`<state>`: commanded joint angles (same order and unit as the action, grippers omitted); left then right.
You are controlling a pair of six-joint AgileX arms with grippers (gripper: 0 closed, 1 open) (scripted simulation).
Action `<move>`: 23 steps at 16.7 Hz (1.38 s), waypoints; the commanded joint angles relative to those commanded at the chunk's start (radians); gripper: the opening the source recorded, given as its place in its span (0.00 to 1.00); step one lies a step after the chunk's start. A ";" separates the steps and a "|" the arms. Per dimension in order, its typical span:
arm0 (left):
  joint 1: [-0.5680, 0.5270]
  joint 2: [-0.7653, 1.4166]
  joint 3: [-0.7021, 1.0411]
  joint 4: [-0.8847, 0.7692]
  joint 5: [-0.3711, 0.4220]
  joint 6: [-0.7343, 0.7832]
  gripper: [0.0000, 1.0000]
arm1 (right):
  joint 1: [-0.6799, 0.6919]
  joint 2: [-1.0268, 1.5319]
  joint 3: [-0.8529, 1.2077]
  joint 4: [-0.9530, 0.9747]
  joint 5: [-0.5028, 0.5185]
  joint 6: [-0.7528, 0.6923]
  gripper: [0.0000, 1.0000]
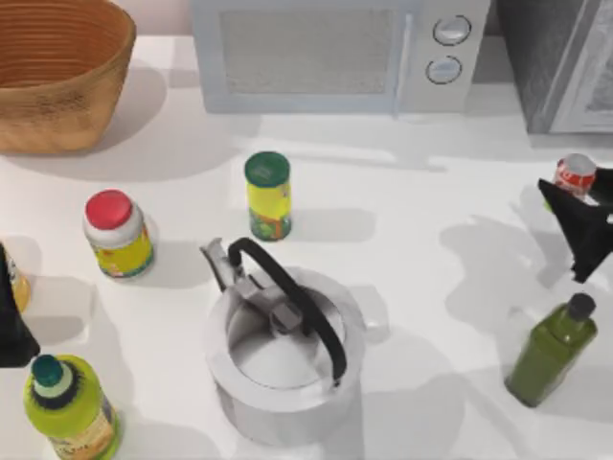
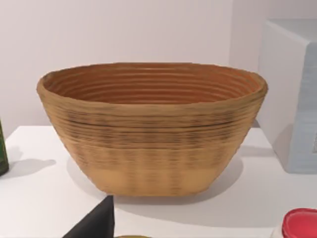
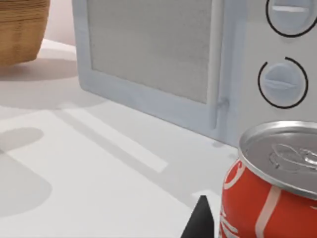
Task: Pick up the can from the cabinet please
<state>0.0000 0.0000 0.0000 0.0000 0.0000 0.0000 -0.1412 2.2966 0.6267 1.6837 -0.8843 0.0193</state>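
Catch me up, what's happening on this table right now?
The right end effector is at the table's right edge, right by a red can with a silvery top, just in front of the dark grey cabinet. The can fills the near corner of the right wrist view, with the white microwave behind it. Whether the can is gripped yet cannot be told. The left arm sits parked at the left edge, its wrist camera facing the woven basket. The kettle and bottles stand untouched.
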 joint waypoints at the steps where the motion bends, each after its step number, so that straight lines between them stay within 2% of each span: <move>1: 0.000 0.000 0.000 0.000 0.000 0.000 1.00 | 0.011 0.008 0.015 -0.006 0.013 -0.001 0.00; 7: 0.000 0.000 0.000 0.000 0.000 0.000 1.00 | 0.035 0.025 0.044 -0.019 0.038 -0.001 0.00; 20: 0.000 0.000 0.000 0.000 0.000 0.000 1.00 | 0.035 0.025 0.044 -0.019 0.038 -0.001 0.98; 23: 0.000 0.000 0.000 0.000 0.000 0.000 1.00 | 0.035 0.025 0.044 -0.019 0.038 -0.001 1.00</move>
<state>0.0000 0.0000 0.0000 0.0000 0.0000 0.0000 -0.1061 2.3219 0.6707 1.6652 -0.8459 0.0180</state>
